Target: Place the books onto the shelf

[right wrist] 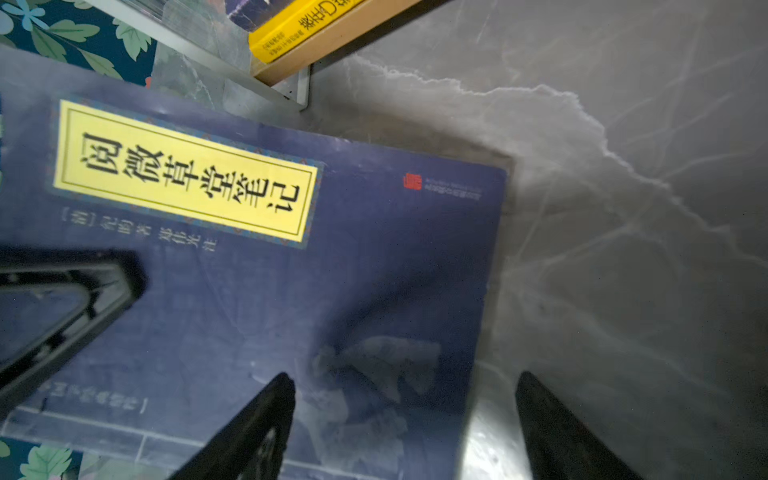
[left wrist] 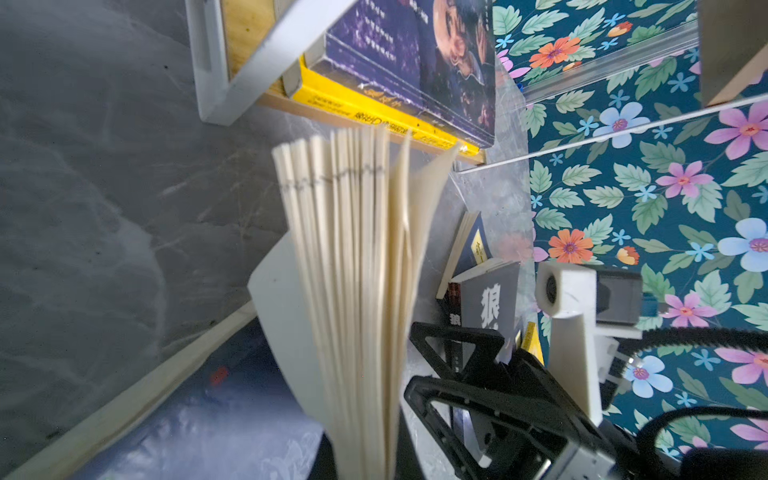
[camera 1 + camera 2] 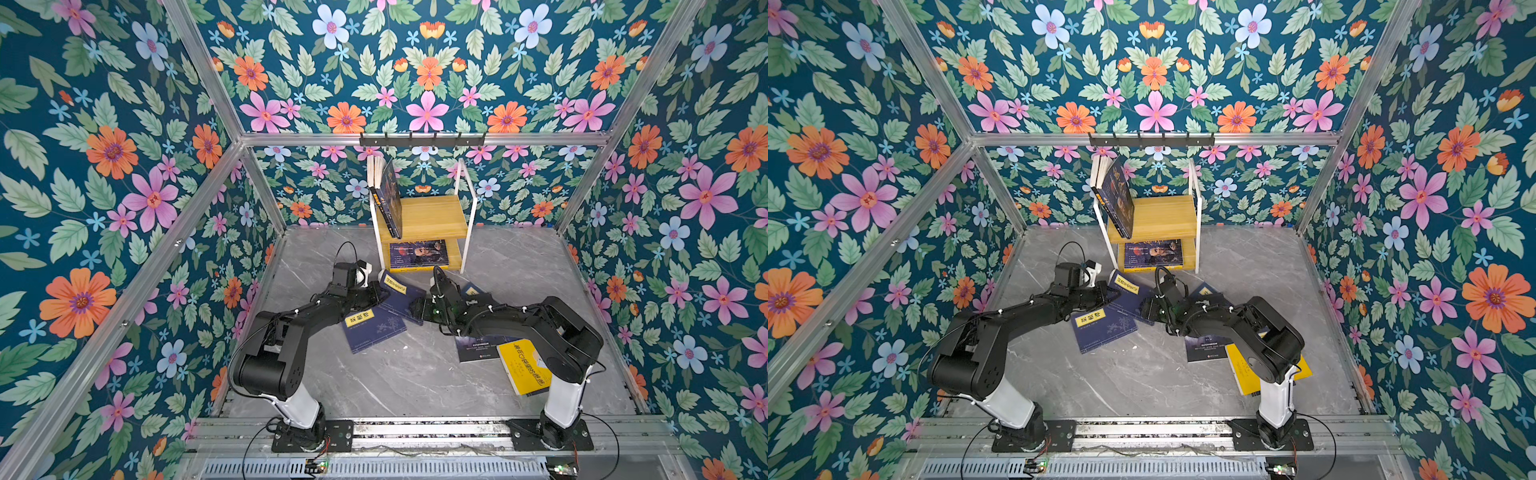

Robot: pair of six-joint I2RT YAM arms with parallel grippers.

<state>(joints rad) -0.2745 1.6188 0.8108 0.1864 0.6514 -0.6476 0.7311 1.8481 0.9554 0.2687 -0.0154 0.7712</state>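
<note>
A navy book point(image 3: 402, 296) with a yellow label point(image 1: 183, 174) lies just in front of the shelf point(image 3: 436, 216), overlapping a second navy book point(image 3: 374, 328). My left gripper point(image 3: 377, 291) is shut on its cream pages point(image 2: 357, 270), which fan out past the jaws. My right gripper point(image 1: 405, 415) is open, one finger over the navy cover point(image 1: 374, 270) and one over the floor, astride the book's edge. On the shelf, upright books point(image 3: 388, 195) lean on the top board and flat books point(image 3: 419, 253) lie on the lower board.
On the grey marble floor point(image 3: 415, 374) lie a dark book point(image 3: 473, 347) and a yellow book point(image 3: 523, 368) under the right arm, and another navy book point(image 3: 471, 289) behind it. A black hook rail point(image 3: 422, 141) hangs above the shelf. Floral walls close in all round.
</note>
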